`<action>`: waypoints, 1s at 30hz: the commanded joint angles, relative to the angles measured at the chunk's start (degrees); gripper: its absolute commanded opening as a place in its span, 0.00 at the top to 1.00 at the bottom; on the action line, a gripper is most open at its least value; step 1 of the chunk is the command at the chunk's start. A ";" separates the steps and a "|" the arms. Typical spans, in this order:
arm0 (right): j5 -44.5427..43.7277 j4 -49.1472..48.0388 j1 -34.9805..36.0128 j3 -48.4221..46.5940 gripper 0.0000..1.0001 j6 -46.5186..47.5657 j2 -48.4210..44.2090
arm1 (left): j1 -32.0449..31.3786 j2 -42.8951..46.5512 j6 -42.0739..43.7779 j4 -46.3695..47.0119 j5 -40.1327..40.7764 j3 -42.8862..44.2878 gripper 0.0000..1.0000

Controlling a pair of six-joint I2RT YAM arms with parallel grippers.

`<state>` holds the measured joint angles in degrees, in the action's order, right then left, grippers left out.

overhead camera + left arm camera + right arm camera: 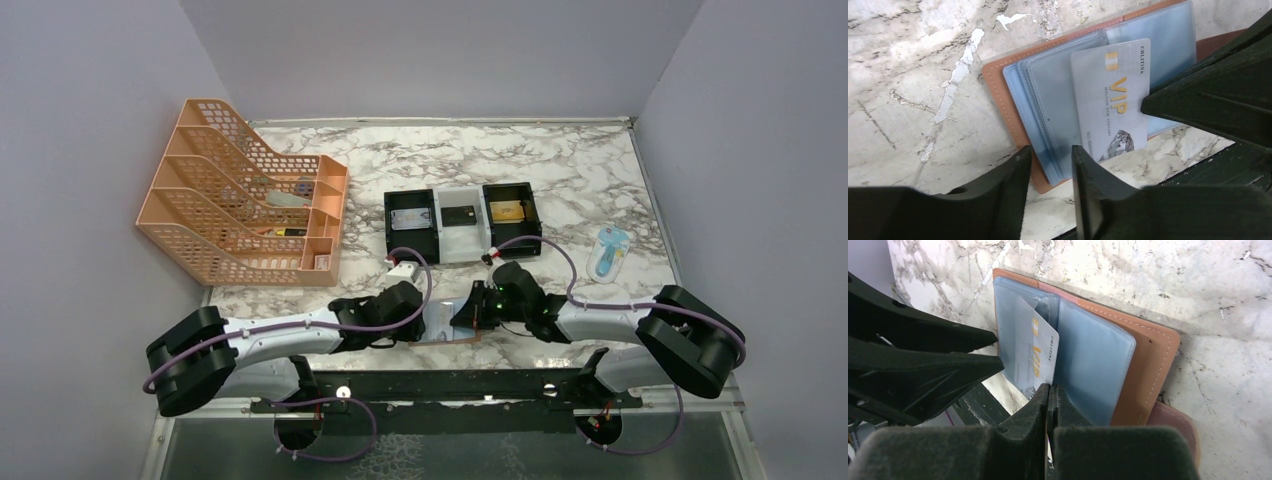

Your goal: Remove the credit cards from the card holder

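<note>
Bright, even overhead light; only soft shadows on the surface (pixel 600 180) in the top view. 2 wrist views: marble blows out white in patches, left gripper (pixel 1050 152) and right gripper (pixel 1049 389) dark and slightly soft up close, card (pixel 1113 100) print sharp.

The card holder (pixel 1148 355) lies open at the near edge of the table (pixel 560 170), with my left gripper (pixel 1050 155) at its 9 o'clock and my right gripper (pixel 1050 390) at its 3. A credit card (pixel 1113 100) sticks partway out of a sleeve inside it. From the holder, the three-compartment tray (pixel 463 222) sits at 12 o'clock, the file rack (pixel 250 195) at 10 and a small packet (pixel 609 252) at 2 — all well apart from it.
</note>
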<state>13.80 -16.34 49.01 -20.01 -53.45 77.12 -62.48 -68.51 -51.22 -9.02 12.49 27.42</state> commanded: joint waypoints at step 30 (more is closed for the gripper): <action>-2.26 3.41 -0.37 -2.98 0.87 6.89 0.78 | -0.32 -5.64 -0.82 6.75 -0.64 1.98 0.62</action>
<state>11.70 -13.06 48.99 -22.37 -47.94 78.59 -62.65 -73.36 -51.57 1.43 9.52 28.38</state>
